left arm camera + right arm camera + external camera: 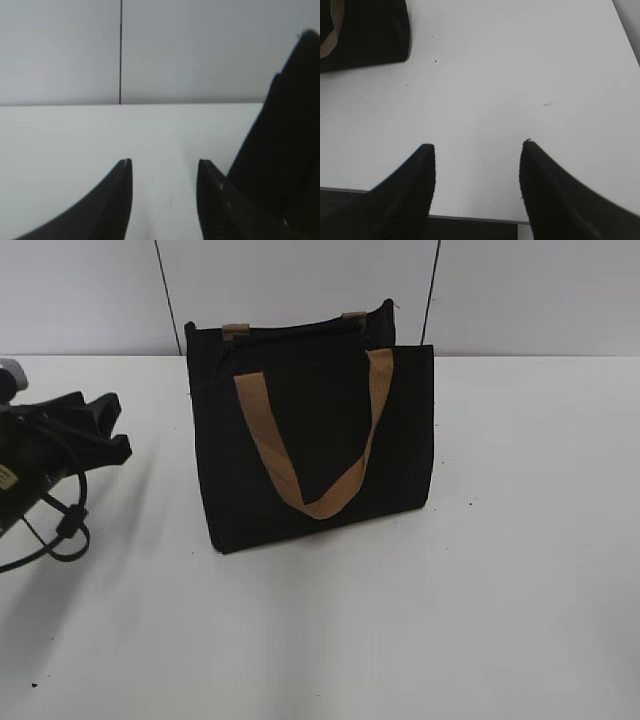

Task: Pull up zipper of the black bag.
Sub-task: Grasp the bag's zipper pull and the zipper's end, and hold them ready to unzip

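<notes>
The right gripper (pixel 477 150) hangs with jaws apart over the white table (pixel 520 75), black bag (pixel 370 35) top left

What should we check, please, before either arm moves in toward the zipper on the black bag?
1. Black bag standing upright on the table: ok.
2. Zipper pull tab located along the top rim: cannot tell, it does not stand out from the fabric.
3. Left gripper open and empty: ok.
4. Right gripper open and empty: ok.
5. Front tan strap clear of the top rim: ok, it hangs down the front face.
6. Either gripper touching the bag: not ok, both are apart from it.
</notes>
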